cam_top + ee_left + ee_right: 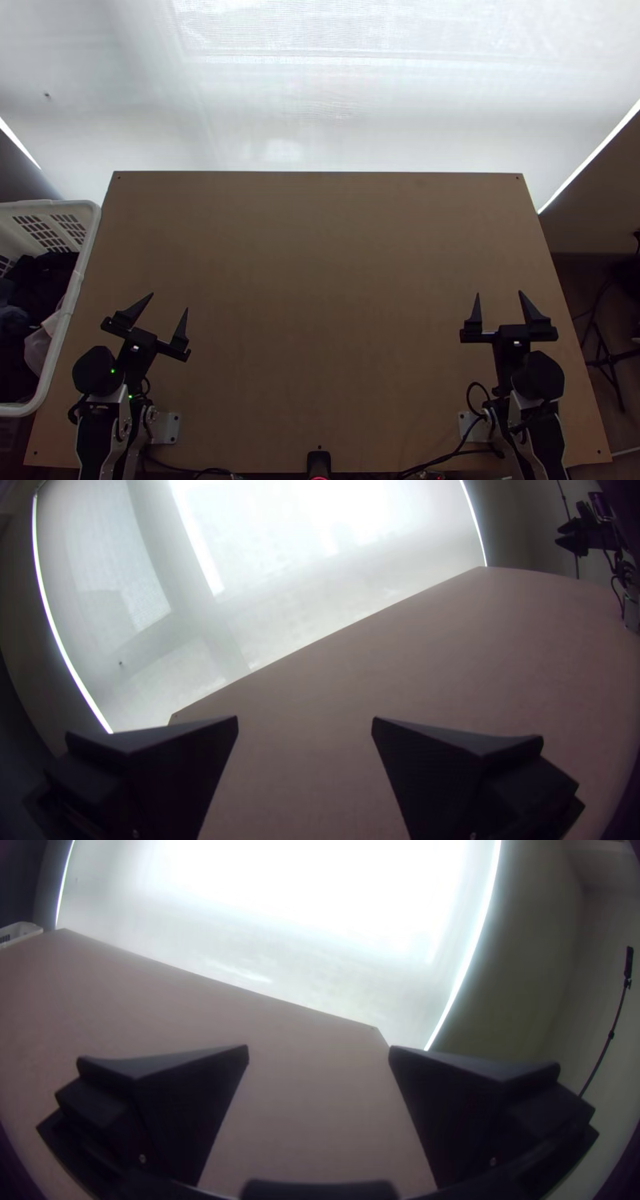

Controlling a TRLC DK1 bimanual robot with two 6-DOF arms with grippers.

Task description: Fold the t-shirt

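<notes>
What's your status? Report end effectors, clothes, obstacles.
Left end effector open, right end effector open, both over table. Dark clothes in basket; can't tell if shirt's there. Basket at table's left edge, may crowd that side.

A flat, light-brown wooden desk (320,272) carries thin black cables (438,461), two pale rectangular plates (167,429) and a small black device (318,462).

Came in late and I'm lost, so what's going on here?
Neither robot arm is handling anything. The left gripper and right gripper are open and empty above the table, well apart. No folding is under way. A white basket holding dark cloth stands at the table's left side.
</notes>
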